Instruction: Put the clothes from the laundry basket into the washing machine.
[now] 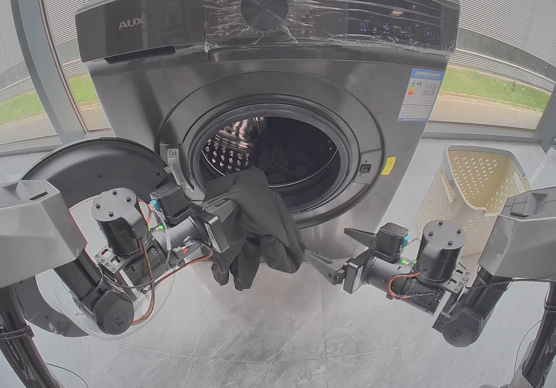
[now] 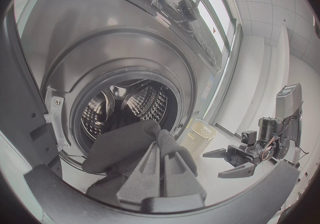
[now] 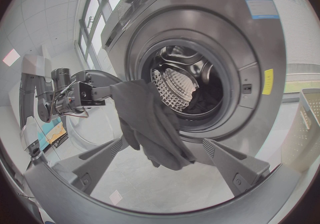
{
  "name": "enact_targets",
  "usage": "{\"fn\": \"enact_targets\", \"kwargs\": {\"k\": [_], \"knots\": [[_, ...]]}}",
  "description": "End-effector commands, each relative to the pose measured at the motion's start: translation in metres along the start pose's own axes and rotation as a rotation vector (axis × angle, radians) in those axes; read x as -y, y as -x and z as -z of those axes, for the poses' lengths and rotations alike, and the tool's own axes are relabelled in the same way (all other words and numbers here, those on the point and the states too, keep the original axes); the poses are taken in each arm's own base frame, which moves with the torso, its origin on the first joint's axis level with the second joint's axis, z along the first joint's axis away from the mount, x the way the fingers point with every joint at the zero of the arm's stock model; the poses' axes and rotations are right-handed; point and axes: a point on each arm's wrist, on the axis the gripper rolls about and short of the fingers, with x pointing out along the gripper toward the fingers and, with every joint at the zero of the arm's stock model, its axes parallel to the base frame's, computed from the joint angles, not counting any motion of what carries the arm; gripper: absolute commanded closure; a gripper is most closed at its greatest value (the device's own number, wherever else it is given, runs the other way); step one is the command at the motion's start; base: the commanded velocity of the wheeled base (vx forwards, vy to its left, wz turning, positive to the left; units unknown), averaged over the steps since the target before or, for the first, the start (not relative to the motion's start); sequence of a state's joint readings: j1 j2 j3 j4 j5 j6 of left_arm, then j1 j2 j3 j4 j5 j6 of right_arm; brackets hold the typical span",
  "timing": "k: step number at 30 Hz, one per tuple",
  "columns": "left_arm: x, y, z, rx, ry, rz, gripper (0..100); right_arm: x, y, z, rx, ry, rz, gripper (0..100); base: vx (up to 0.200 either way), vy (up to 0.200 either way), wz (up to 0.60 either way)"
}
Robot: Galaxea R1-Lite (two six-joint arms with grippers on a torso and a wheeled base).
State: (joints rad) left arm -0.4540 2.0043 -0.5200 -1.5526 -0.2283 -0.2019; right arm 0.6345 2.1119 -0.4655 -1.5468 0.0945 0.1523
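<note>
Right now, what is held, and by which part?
The left gripper is shut on the dark garment, pinching a bunched fold near its top; the rest hangs down. The right gripper is open, empty.

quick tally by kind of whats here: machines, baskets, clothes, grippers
washing machine: 1
laundry basket: 1
dark garments: 2, the held garment in the left gripper, plus what looks like a drum garment
grippers: 2, counting the open right gripper
total: 6
</note>
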Motion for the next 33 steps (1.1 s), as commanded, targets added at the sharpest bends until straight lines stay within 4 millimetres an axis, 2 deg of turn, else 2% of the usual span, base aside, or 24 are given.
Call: {"fn": "enact_targets", "kwargs": {"k": [1,5,13,16,22,27,31,33], "knots": [[0.004,0.008,-0.011,0.029,-0.006,-0.002,100,0.019,0.018,-0.013,0.025,-0.014,0.067,0,0.0,0.0,0.0],[0.005,0.014,-0.012,0.031,-0.003,-0.037,100,0.026,0.021,-0.016,0.035,-0.019,0.089,0,0.0,0.0,0.0],[0.008,0.022,-0.004,-0.008,-0.007,-0.056,100,0.022,0.019,-0.014,0.03,-0.019,0.079,0,0.0,0.0,0.0],[0.006,0.019,-0.004,-0.006,-0.005,-0.056,100,0.022,0.019,-0.015,0.032,-0.021,0.079,0,0.0,0.0,0.0],[0.007,0.016,0.006,-0.036,-0.016,-0.055,100,0.022,0.019,-0.013,0.025,-0.022,0.081,0,0.2,0.0,0.0],[0.016,0.015,0.01,-0.052,-0.026,-0.026,100,0.022,0.019,-0.012,0.02,-0.022,0.082,0,0.0,0.0,0.0],[0.015,0.014,0.01,-0.049,-0.027,-0.029,100,0.021,0.02,-0.01,0.012,-0.023,0.08,0,0.0,0.0,0.0],[0.014,0.014,0.012,-0.056,-0.026,-0.032,100,0.02,0.02,-0.009,0.01,-0.023,0.079,0,0.2,0.0,0.0]]}}
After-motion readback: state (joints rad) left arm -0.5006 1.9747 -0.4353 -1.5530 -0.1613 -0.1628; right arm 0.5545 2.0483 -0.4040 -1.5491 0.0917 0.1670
